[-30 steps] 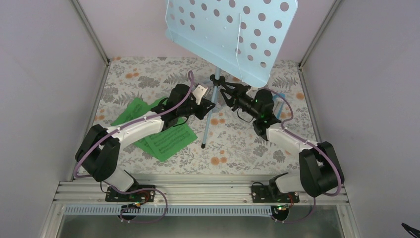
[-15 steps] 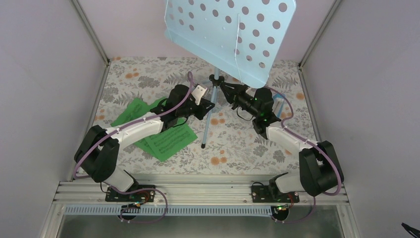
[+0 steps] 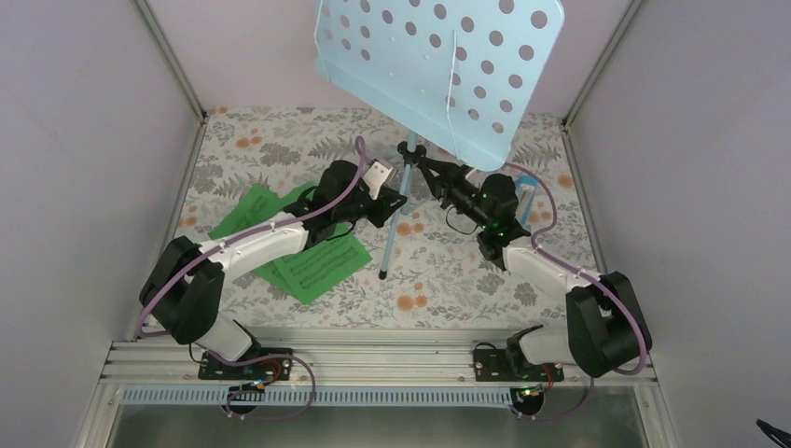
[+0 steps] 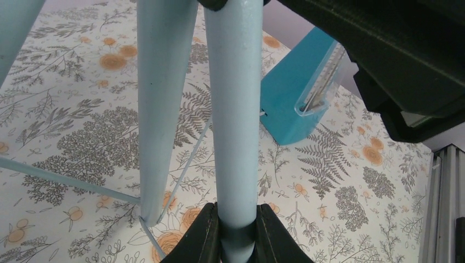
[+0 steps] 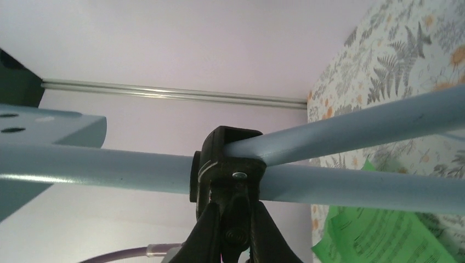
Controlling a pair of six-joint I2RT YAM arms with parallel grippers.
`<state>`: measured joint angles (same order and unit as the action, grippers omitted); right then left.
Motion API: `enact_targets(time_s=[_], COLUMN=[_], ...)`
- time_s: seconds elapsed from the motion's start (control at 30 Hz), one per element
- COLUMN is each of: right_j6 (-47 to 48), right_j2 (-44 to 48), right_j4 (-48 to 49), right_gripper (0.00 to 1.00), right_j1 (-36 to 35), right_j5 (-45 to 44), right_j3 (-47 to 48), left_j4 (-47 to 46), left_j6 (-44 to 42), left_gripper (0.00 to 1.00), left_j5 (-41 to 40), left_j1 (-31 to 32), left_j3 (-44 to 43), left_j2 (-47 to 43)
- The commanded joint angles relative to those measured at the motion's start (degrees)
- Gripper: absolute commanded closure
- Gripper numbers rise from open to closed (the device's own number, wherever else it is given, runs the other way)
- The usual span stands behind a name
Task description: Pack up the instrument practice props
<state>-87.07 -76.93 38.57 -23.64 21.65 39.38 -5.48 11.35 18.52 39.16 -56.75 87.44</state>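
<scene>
Music stand (image 3: pixel 438 65) upright mid-table on floral cloth (image 3: pixel 280 149), lilac walls around | left gripper (image 4: pixel 237 233) clamped on its pole | right gripper (image 5: pixel 230 219) pinching its black hub | blue metronome (image 4: pixel 290 104) plain in left wrist view, half hidden from above | green sheet-music pages (image 3: pixel 317 266) flat, partly under left arm

The green sheet-music pages (image 3: pixel 315 266) carry print too small to read.

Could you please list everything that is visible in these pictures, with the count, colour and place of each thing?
music stand: one, pale blue, standing mid-table
sheet-music pages: several, bright green, flat on the left, partly under the left arm
metronome: one, blue, right of the stand
tablecloth: one, floral grey and orange, covering the table
arms: two, white and black, bases at the near edge
left end effector: black, shut on the stand's pole
right end effector: black, shut on the stand's black collar
</scene>
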Motion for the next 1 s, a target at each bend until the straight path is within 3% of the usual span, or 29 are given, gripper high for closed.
enact_targets(time_s=[0.0,0.2,0.4,0.57,0.83,0.97], right_j6=[16.88,44.73,69.53,89.49,110.38,113.12], right_j2=[2.14,3.25,6.83,7.18,4.97,5.19], right_j4=[3.48,-3.33,2.67,1.42,0.77,2.96], right_gripper=[0.96,0.96,0.96,0.96,0.96,0.92], right_j1=[-0.47,-2.59,-5.94,-7.95,-11.25,-11.52], right_j5=[-4.25,-7.54,-11.15,-16.50,-25.80,-28.45], right_j3=[-2.83,0.78,-4.96,-5.86,-5.49,-6.56], left_j4=[0.22,0.25,-0.32,-0.75,-0.60,-0.64], left_j6=[-1.42,-1.03,-0.63,-0.89,-0.86,-0.89], left_gripper=[0.98,0.98,0.98,0.98,0.98,0.98], left_j5=[-0.30,-0.13,-0.02,0.67,0.64,1.07], left_j1=[-0.05,-0.04,0.04,0.04,0.09,0.04], left_j3=[0.63,0.70,0.61,0.59,0.42,0.28], left_j2=[-1.99,-1.93,-1.23,-1.05,-0.66,-0.68])
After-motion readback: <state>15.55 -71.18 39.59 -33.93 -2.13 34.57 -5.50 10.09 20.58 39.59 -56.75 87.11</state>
